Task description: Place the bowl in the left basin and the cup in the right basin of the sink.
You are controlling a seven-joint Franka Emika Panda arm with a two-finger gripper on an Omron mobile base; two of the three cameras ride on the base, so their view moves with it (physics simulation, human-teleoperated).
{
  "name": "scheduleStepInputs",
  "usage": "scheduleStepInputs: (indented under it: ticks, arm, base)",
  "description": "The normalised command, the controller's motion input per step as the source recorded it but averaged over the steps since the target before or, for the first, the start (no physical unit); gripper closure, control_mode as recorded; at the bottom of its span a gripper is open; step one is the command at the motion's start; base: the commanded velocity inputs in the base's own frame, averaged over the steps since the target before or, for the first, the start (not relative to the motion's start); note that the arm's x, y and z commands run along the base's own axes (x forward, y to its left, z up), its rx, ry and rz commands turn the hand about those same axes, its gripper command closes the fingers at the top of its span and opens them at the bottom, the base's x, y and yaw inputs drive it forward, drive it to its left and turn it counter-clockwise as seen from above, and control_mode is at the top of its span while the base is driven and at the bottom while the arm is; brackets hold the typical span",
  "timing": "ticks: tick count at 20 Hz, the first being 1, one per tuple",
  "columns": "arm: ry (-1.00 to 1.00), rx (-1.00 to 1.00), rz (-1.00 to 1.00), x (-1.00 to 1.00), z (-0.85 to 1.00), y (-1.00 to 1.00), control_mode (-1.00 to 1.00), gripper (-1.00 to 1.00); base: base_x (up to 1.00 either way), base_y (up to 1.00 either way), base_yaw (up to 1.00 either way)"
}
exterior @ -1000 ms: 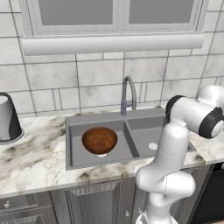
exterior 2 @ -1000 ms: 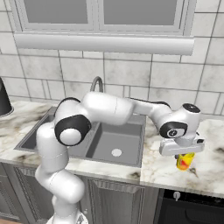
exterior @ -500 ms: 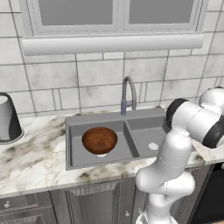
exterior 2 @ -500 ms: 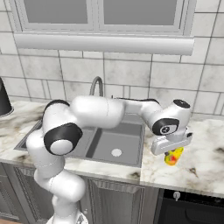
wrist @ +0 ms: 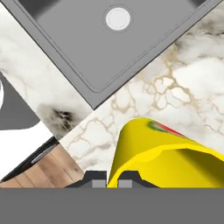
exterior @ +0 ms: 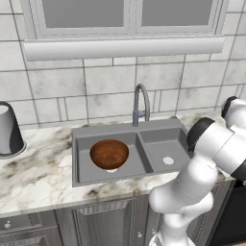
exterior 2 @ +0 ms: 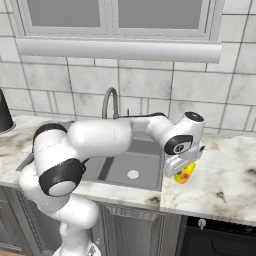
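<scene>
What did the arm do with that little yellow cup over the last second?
The gripper, jaws shut on the cup, carried it left over the counter toward the right basin; it hasn't let go. The bowl stayed in the left basin.

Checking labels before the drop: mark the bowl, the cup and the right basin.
bowl (exterior: pixel 109 153), left base view, inner hollow.
cup (exterior 2: pixel 186 174), right base view, yellow side below the hand.
right basin (exterior: pixel 161 150), left base view, bare floor above the drain.
</scene>
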Motion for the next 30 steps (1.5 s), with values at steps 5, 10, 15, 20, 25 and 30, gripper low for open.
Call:
scheduleStepInputs:
  ticks: [5,10,15,20,25,30]
  arm:
    - [0.00,0.00,0.17,0.23,0.01,0.58,-1.00,1.00]
    - [0.00,-0.03,0.10,0.20,0.00,0.70,-1.00,1.00]
    - [0.00,-0.06,0.10,0.24,0.01,0.64,-1.00,1.00]
    - [0.00,-0.10,0.13,0.29,0.00,0.53,-1.00,1.00]
    - [0.01,-0.03,0.12,0.37,0.00,0.32,-1.00,1.00]
    - [0.09,0.00,0.15,0.36,0.00,0.27,-1.00,1.00]
  base:
    - [0.00,0.00,0.00]
    - [0.00,0.00,0.00]
    - [0.00,0.00,0.00]
    - [0.00,0.00,0.00]
    - [0.00,0.00,0.00]
    - [0.00,0.00,0.00]
